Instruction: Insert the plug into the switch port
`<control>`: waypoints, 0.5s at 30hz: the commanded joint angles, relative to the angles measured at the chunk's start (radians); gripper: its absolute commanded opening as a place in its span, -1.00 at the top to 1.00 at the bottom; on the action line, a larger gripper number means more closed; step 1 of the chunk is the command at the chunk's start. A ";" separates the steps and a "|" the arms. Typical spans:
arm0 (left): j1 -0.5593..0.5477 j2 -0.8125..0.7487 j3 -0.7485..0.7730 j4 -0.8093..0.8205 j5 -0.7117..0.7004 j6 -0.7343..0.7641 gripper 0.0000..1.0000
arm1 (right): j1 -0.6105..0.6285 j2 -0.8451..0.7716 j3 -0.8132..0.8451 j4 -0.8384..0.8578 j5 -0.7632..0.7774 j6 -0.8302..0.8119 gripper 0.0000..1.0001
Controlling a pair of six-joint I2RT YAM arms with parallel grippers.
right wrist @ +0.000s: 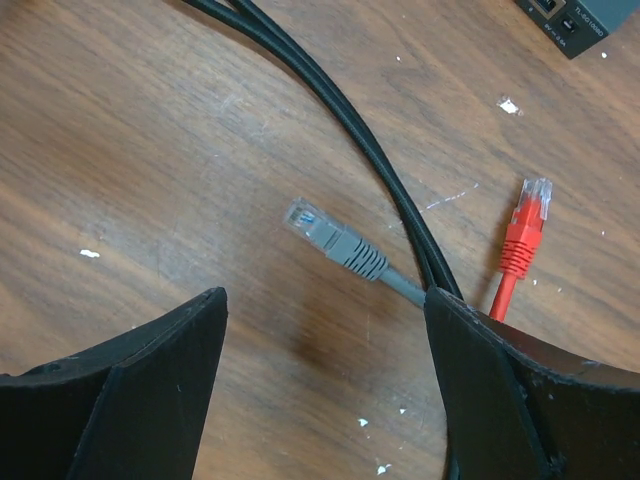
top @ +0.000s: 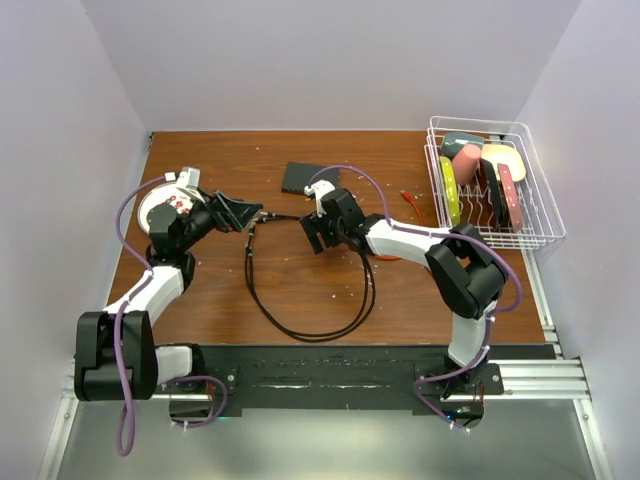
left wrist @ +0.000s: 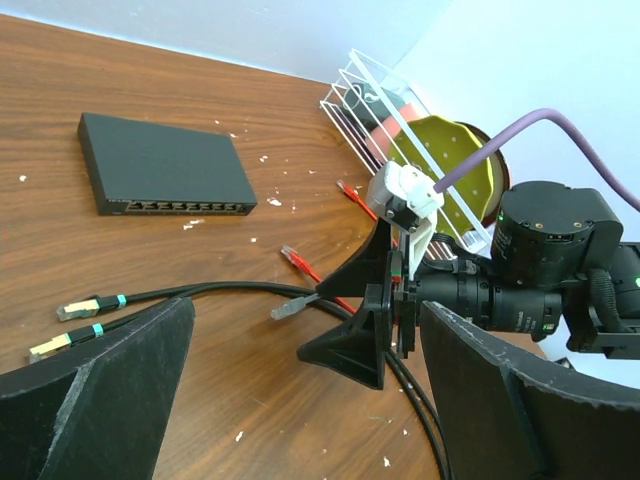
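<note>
The tabletop (right wrist: 150, 150) is grained brown. The switch box (left wrist: 165, 160) and cables (right wrist: 330, 100) are finished black; a grey plug (right wrist: 335, 243) and a red plug (right wrist: 522, 232) are seen; the basket (top: 478, 120) is coated white.

switch (top: 309, 177) behind cables (right wrist: 392, 185), rack (top: 540, 225) at table's (top: 400, 290) right

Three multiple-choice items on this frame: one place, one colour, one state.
1. Where does the black switch lie?
A. on the table, at its far side
B. in the wire rack
C. at the table's near edge
2. What colour is the plug below the right fingers?
A. blue
B. grey
C. green
3. The right fingers are:
A. shut on the plug
B. shut on a red cable
C. open, holding nothing
Answers:
1 A: the top view shows it near the back wall.
2 B: it is grey in the right wrist view.
3 C: the fingers are apart and the plug is lying on the table.
</note>
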 commanded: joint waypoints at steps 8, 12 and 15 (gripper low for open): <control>0.006 0.053 0.025 0.114 0.081 -0.067 -1.00 | 0.002 0.073 0.054 0.066 0.068 -0.018 -0.53; 0.006 0.050 0.034 0.119 0.103 -0.064 -1.00 | 0.002 0.080 0.067 0.069 0.098 -0.039 -0.52; 0.006 0.045 0.027 0.128 0.101 -0.066 -1.00 | 0.002 0.112 0.105 0.045 0.108 -0.066 -0.49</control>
